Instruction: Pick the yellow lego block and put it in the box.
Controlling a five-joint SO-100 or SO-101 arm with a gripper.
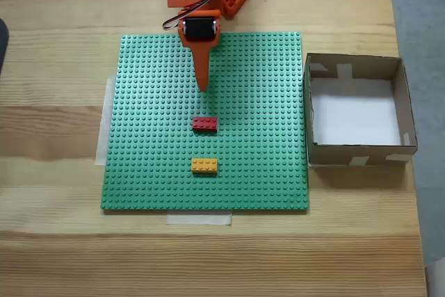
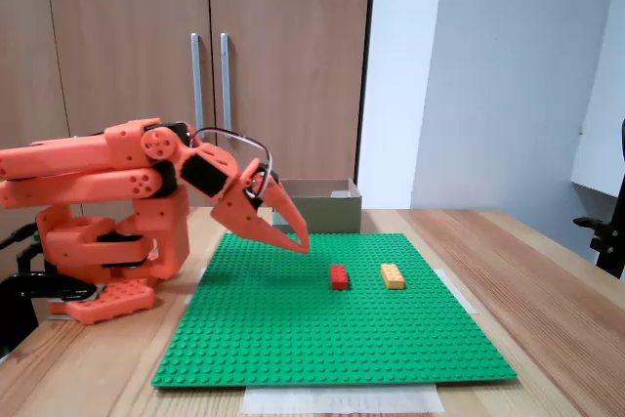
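Your orange gripper (image 1: 203,87) hangs over the green studded baseplate (image 1: 153,137), holding nothing.

You can see its two pointed fingers drawn together, tips angled down above the plate near its back half in both fixed views. The small yellow-orange studded plastic brick (image 1: 204,165) sits on the baseplate, well apart from the gripper, with the small red studded brick (image 1: 204,124) between them. The shallow brown cardboard box with a white floor (image 1: 400,95) stands just beside the plate's right edge in the top-down fixed view.
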